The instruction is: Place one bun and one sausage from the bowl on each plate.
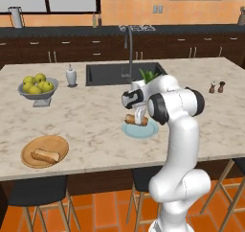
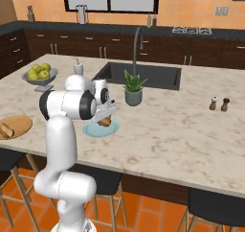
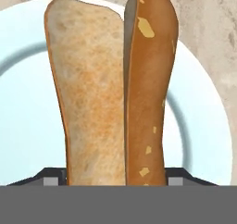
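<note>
End effector [image 1: 139, 117] poised just over the pale blue plate [image 1: 149, 130], fingers clamped on a bun [image 1: 136, 119]; the jaws stand apart only by the bun's width. Hand view: bun [image 3: 111, 89] is split lengthwise, pale toasted cut face on one half, brown speckled crust on the other, running up from between the two dark tips, with the blue plate [image 3: 28, 126] directly behind it. Right base view agrees: bun [image 2: 105, 122] held at the end effector [image 2: 105, 120] above the blue plate [image 2: 94, 130], which sits near the front edge of the marble worktop [image 2: 182, 130]. Whether the bun touches the plate, cannot tell

Tan wooden plate [image 1: 33, 147] lies at the front left of the worktop, well apart from the blue one, carrying a second bun [image 1: 46, 155]

Also on the worktop: footed grey bowl of yellow-green fruit [image 1: 38, 88], potted plant [image 2: 133, 88] beside the sink [image 2: 148, 75], salt and pepper shakers [image 2: 219, 103] far right
</note>
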Available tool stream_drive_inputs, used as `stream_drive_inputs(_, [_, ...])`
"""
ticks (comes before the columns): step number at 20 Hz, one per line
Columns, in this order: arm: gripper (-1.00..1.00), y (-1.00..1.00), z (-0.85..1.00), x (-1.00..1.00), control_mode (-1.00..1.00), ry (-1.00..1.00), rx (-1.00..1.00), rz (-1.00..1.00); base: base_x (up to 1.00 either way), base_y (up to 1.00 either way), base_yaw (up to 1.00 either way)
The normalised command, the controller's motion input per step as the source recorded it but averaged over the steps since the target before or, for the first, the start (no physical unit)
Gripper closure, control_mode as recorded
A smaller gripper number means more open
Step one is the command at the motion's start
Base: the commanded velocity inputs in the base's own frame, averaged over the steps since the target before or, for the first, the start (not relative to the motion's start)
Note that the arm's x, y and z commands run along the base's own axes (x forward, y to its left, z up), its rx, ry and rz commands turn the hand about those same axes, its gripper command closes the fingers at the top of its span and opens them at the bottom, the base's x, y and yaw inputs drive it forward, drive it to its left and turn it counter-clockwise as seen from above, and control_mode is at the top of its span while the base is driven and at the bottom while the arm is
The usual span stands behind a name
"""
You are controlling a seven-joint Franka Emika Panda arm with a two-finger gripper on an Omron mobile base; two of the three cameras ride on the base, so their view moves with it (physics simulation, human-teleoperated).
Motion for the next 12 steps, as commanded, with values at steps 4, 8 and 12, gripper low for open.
stream_drive_inputs(4, [-1.0, 0.0, 0.07, -0.27, -1.0, -0.1, 0.02, 0.0, 0.0, 0.0, 0.0])
stream_drive_inputs(8, [-1.0, 0.0, 0.37, -0.34, -1.0, -0.05, 0.07, 0.0, 0.0, 0.0, 0.0])
stream_drive_inputs(12, [-1.0, -0.02, 0.52, -0.34, -1.0, -0.06, 0.07, 0.0, 0.0, 0.0, 0.0])
